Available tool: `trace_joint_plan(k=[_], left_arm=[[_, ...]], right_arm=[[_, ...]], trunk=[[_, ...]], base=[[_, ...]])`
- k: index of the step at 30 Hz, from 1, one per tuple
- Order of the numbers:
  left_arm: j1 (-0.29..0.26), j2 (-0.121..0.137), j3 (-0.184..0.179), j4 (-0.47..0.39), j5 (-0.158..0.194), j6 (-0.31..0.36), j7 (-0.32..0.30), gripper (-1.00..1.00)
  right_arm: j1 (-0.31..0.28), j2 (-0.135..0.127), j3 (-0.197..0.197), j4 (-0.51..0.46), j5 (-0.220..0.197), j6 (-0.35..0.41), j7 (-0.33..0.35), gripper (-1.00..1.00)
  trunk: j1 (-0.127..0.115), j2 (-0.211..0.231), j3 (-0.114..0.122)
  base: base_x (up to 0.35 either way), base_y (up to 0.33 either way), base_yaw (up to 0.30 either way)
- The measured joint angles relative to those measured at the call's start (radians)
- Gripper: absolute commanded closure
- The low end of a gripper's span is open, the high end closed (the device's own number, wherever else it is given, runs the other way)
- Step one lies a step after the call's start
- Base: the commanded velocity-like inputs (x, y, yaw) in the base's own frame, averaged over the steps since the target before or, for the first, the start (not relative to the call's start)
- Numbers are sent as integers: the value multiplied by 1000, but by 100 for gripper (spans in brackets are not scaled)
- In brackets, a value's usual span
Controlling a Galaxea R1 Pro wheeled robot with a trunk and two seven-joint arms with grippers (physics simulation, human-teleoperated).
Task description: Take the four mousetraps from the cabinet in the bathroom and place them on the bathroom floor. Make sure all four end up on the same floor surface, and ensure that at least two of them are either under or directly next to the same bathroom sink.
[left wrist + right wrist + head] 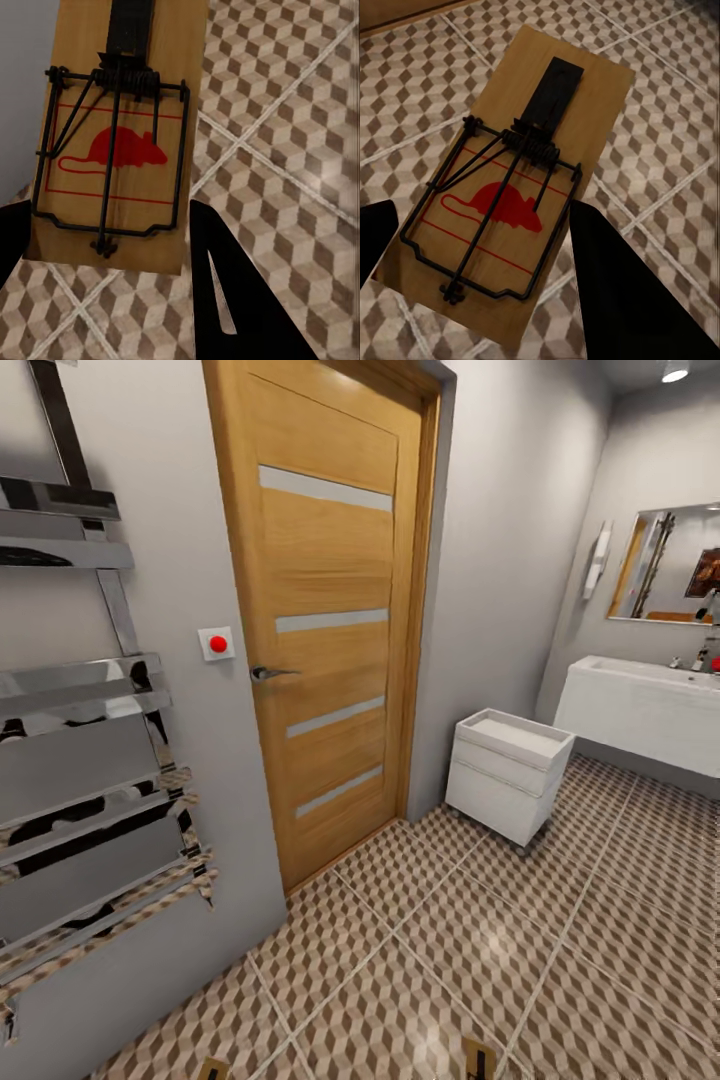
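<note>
Nearest, each wrist view looks down on a trap held between two dark fingers. The left gripper [112,247] has its jaws closed onto the sides of a mousetrap [120,142], a wooden board with a black wire spring and a red mouse mark, raised above the bathroom floor [285,135] with its cube-patterned tiles. The right gripper [480,255] likewise clamps a second mousetrap [521,187] by its near end, the board tilted over the same tiling. In the head view the tips of both boards peek in at the lower edge, the left one [212,1070] and the right one [479,1058], well apart from each other. Beyond them the tiles run to a wooden door [325,610] with pale strips and a metal handle; a red button [217,643] sits on the wall beside it, and a chrome towel rail [80,760] hangs at the left. Farther on stands a small white drawer unit [508,772], then the sink [640,705] on its white vanity under a mirror [670,565].
</note>
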Motion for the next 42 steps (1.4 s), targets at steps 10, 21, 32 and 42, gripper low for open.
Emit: trace_joint_plan(k=[10,21,32,42], left_arm=[[0,0,0,0,0,0,0,100],[0,0,0,0,0,0,0,100],[0,0,0,0,1,0,0,100],[0,0,0,0,0,1,0,100]], right_arm=[[0,1,0,0,0,0,0,100],[0,1,0,0,0,0,0,100],[0,1,0,0,1,0,0,100],[0,1,0,0,1,0,0,100]], trunk=[[0,0,0],[0,0,0],[0,0,0],[0,0,0]], base=[[0,0,-232],[0,0,-220],[0,0,-218],[0,0,-217]])
